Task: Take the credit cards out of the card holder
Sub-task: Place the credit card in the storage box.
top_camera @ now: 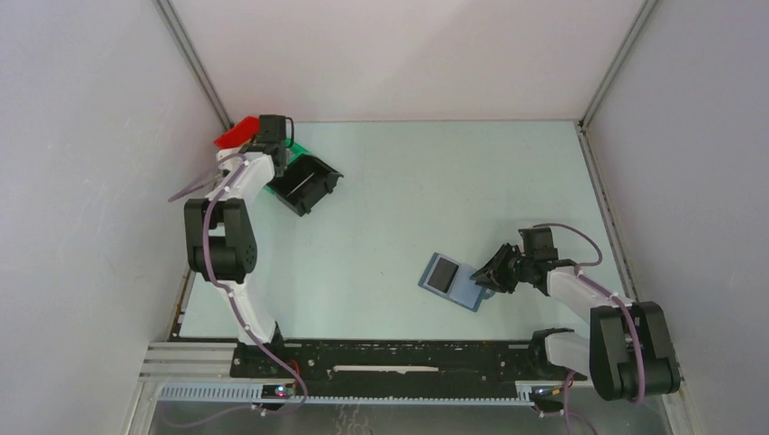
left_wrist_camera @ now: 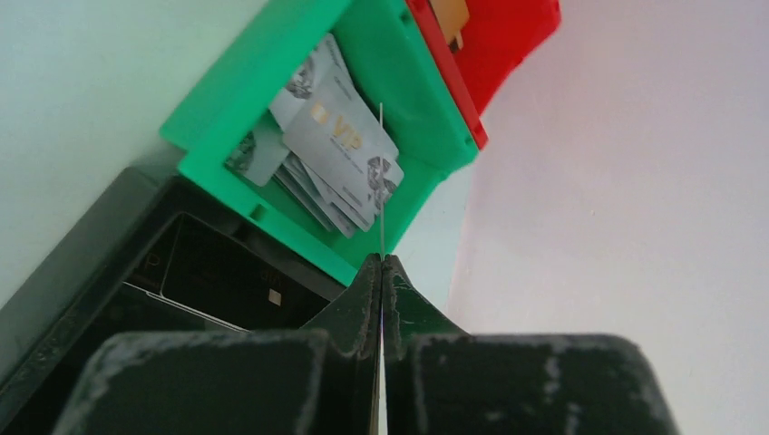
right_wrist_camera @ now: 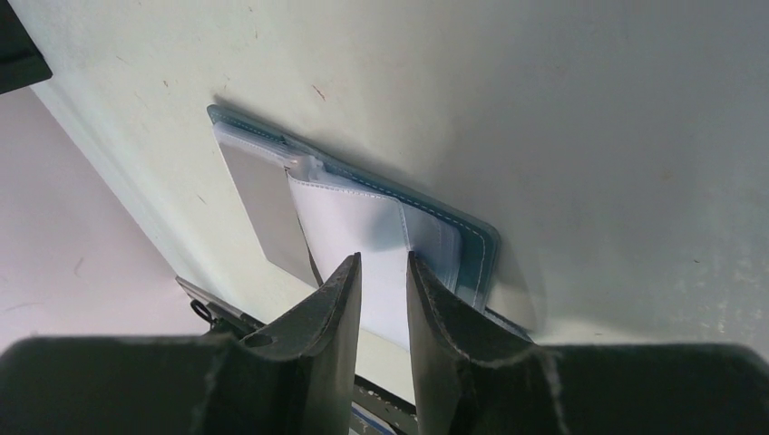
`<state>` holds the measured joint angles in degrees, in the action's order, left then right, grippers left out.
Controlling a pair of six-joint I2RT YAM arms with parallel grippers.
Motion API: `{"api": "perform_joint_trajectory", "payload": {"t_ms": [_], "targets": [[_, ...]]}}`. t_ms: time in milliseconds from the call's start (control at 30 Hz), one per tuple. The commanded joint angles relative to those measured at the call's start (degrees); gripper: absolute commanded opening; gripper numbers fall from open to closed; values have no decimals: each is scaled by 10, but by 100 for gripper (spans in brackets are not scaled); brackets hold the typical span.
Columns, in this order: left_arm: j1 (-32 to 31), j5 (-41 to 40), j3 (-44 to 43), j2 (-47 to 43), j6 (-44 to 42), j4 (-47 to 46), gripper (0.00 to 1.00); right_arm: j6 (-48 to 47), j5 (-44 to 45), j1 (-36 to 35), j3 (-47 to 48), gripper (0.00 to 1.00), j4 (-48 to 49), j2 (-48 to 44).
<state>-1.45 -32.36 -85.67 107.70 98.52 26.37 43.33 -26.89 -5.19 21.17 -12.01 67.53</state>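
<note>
The slate-blue card holder [top_camera: 464, 292] lies spread open on the table, with a dark card [top_camera: 442, 274] in its left half. In the right wrist view the holder [right_wrist_camera: 475, 237] shows a grey card [right_wrist_camera: 263, 204] under a clear sleeve and a white pocket [right_wrist_camera: 349, 217]. My right gripper [right_wrist_camera: 383, 263] is narrowly open, its tips over the white pocket; it also shows from above [top_camera: 487, 272]. My left gripper [left_wrist_camera: 382, 265] is shut on a thin card [left_wrist_camera: 382, 181] seen edge-on, held over the green bin [left_wrist_camera: 399, 54]. From above it [top_camera: 272, 138] sits at the far left.
The green bin holds several silver cards [left_wrist_camera: 340, 154]. The black bin [left_wrist_camera: 91, 263] beside it holds a dark card [left_wrist_camera: 227, 276]. The red bin [left_wrist_camera: 508, 36] behind holds a tan card [left_wrist_camera: 451, 18]. White walls enclose the table on three sides.
</note>
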Motion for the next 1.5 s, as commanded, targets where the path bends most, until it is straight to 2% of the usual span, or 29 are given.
{"api": "perform_joint_trajectory", "payload": {"t_ms": [0,533,700,733,767,933,1100,1267,1367,1467], "targets": [[1,-57,6,10,88,14,0,-20,9,4,14,34,2,24],[12,-31,-1,69,126,-48,1,-23,6,8,26,33,9,64],[12,-28,30,46,112,-75,31,-18,2,7,28,33,16,68],[12,-29,36,41,108,-78,40,-18,2,7,28,33,15,68],[12,-28,41,38,106,-81,44,-19,3,6,28,33,14,66],[7,-25,68,4,80,-111,45,-20,7,5,28,33,6,57],[-11,-60,74,-63,-2,-121,46,-18,12,1,28,33,0,38],[-25,-58,92,-149,-133,-151,48,-18,22,-2,28,33,-16,2],[-45,-16,88,-186,-256,-185,48,-18,33,-3,28,34,-25,-20],[-71,77,75,-207,-383,-216,48,-21,48,-5,28,34,-33,-22]]}}
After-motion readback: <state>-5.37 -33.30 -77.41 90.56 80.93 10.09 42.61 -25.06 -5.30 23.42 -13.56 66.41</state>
